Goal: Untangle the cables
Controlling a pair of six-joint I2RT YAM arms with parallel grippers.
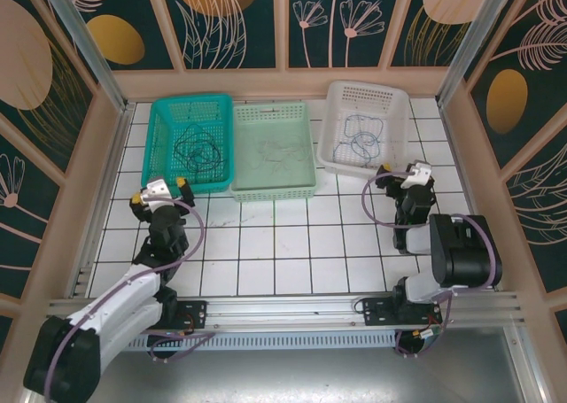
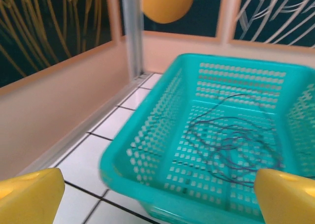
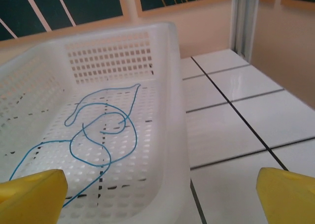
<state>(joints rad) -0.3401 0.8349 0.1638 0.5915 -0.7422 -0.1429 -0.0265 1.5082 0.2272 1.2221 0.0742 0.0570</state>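
L gripper (image 1: 160, 190) and R gripper (image 1: 406, 169): jaws wide apart, nothing held. Looped black cable (image 1: 197, 149) sits in teal basket (image 1: 159, 146), blue cable (image 1: 361, 135) in white basket (image 1: 394, 111). Rec.: descend over an outer loop, pinch one strand only, lift slowly.

Three baskets (image 1: 273, 191) side by side, cables (image 1: 197, 148) inside

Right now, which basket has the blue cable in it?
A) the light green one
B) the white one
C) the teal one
B: the blue cable lies in loose loops on the floor of the white basket.
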